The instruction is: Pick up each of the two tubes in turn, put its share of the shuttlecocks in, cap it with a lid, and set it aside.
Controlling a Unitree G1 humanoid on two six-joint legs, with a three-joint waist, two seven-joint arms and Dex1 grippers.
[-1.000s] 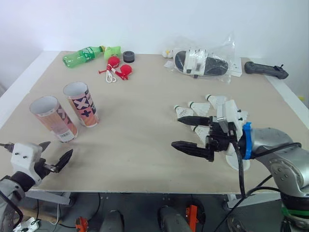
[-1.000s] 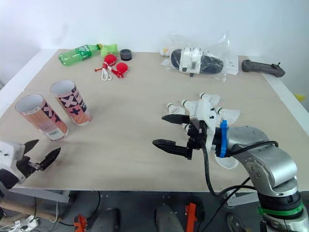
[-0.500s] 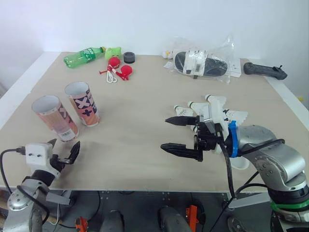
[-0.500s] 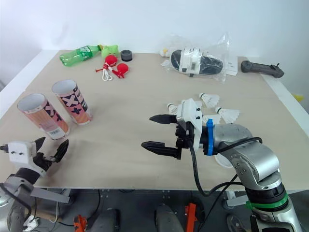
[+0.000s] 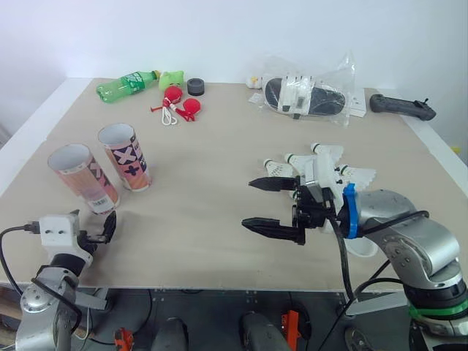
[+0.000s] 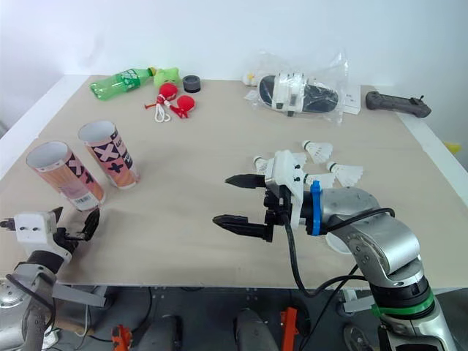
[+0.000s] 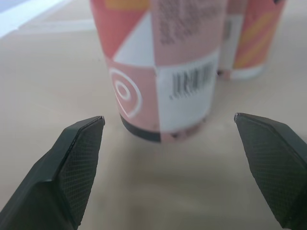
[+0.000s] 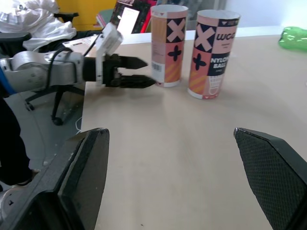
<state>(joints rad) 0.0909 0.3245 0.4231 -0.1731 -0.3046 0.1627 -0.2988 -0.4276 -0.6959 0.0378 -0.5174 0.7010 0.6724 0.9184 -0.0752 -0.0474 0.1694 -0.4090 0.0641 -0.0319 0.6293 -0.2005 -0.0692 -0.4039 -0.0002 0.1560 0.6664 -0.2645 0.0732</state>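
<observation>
Desk (image 5: 219, 139) carries two open tubes standing upright near its left edge, nearer tube (image 5: 82, 178) and farther tube (image 5: 125, 156). Right gripper (image 5: 269, 205) hovers over front middle, fingers wide apart, empty. Left gripper (image 6: 80, 228) at front-left corner, just before nearer tube, fingers apart, not touching. Shuttlecocks (image 5: 322, 156) lie behind right gripper.

Tubes (image 5: 124, 157) left on table (image 5: 219, 146), shuttlecocks (image 6: 318, 151) right, bottle (image 5: 124, 84) behind
</observation>
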